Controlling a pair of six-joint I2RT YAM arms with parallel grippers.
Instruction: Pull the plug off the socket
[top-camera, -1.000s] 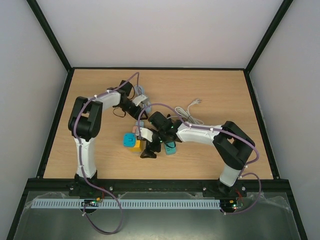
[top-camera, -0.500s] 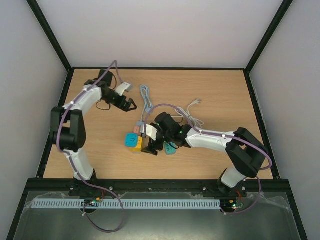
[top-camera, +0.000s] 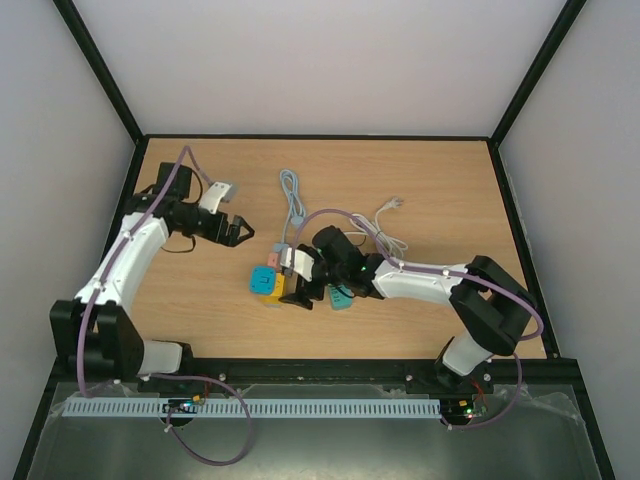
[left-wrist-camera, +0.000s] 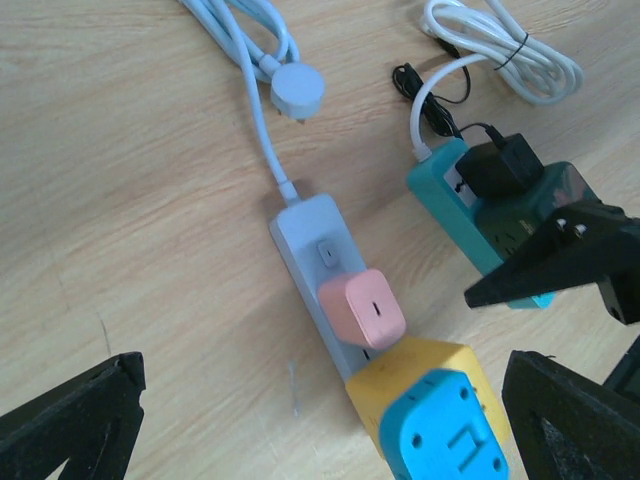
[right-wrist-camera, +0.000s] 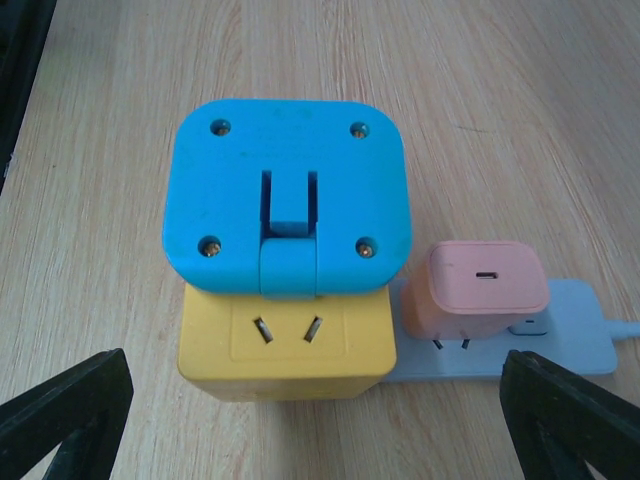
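R gripper (right-wrist-camera: 315, 420) jaws spread wide, nothing held, hovers over yellow cube socket (right-wrist-camera: 285, 345) w/ blue plug (right-wrist-camera: 285, 190) on top, just beside pink charger seated in grey strip. L gripper (top-camera: 236, 232) is also spread and empty, well apart to the left. Risk: nothing pins the strip, so a pull prob lifts it whole, or a finger snags the charger crowding the cube; teal strip (left-wrist-camera: 470, 210) w/ black adapter (left-wrist-camera: 498, 168) lies near.

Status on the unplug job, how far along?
Done: nothing visible; blue plug sits on the yellow socket cube, pink charger in the grey strip, pins partly showing. In hand: nothing; right pincer open astride the cube, left pincer open, off to the side. Left: close on the plug and pull it free.
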